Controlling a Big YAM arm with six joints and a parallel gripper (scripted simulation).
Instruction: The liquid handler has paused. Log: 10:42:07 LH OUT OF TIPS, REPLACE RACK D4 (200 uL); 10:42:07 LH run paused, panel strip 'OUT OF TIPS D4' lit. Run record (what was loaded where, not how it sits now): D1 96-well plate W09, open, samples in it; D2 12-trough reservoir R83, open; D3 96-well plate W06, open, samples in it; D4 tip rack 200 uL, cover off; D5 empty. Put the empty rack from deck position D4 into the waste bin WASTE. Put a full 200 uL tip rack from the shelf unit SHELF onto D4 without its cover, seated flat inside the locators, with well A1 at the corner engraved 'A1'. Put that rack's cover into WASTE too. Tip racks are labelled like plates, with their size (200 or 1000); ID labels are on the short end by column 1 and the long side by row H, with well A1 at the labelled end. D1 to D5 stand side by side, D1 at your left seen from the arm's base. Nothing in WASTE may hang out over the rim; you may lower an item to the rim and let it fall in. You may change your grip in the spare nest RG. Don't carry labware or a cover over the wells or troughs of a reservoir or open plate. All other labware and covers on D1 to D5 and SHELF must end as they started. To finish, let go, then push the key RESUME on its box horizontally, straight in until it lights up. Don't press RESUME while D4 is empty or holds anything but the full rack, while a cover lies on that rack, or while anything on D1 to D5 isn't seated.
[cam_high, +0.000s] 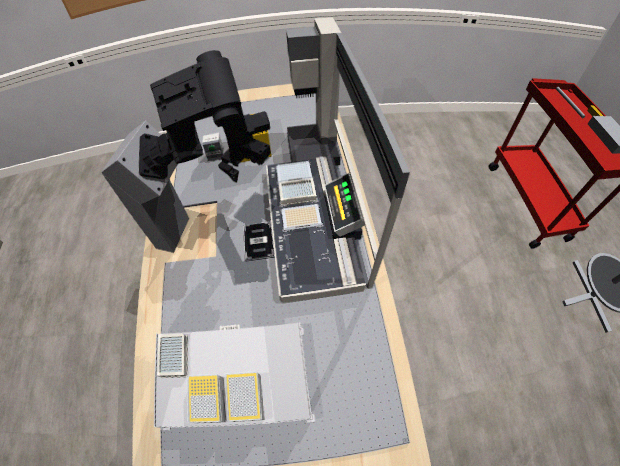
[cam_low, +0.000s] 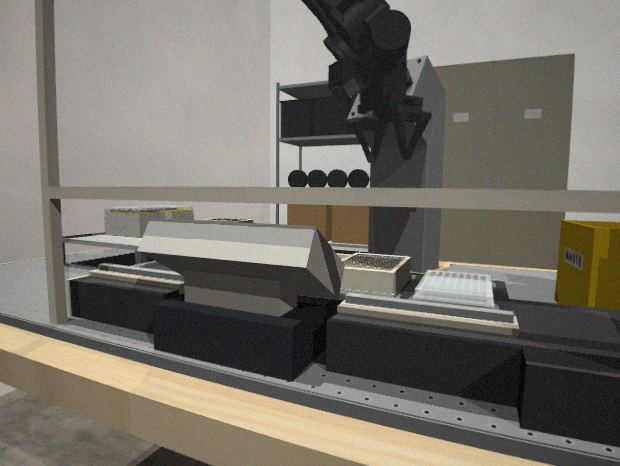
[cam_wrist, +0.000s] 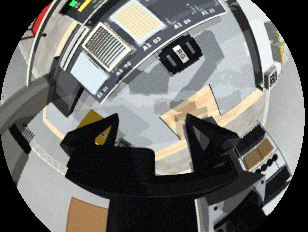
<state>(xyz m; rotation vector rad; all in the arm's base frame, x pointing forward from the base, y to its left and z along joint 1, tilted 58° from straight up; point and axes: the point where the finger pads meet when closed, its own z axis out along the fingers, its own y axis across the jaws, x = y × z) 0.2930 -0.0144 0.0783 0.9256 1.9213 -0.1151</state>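
Black hand (cam_low: 388, 145), fully open and holding nothing, hangs high beside the yellow bin (cam_low: 591, 263), with the deck (cam_high: 300, 280) and its bare D4 lying beyond

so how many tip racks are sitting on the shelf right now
3. A white-framed rack sits at the shelf's back left corner; two yellow-framed racks sit side by side at its front edge. Lower levels may hide more.

A black arm (cam_high: 210, 95) is seen above a grey perforated mat (cam_high: 350, 360); two yellow-rimmed racks (cam_high: 204, 398) are shown on a pale shelf (cam_high: 280, 370), a red cart (cam_high: 543, 150) beyond, green lights (cam_high: 345, 192) lit.
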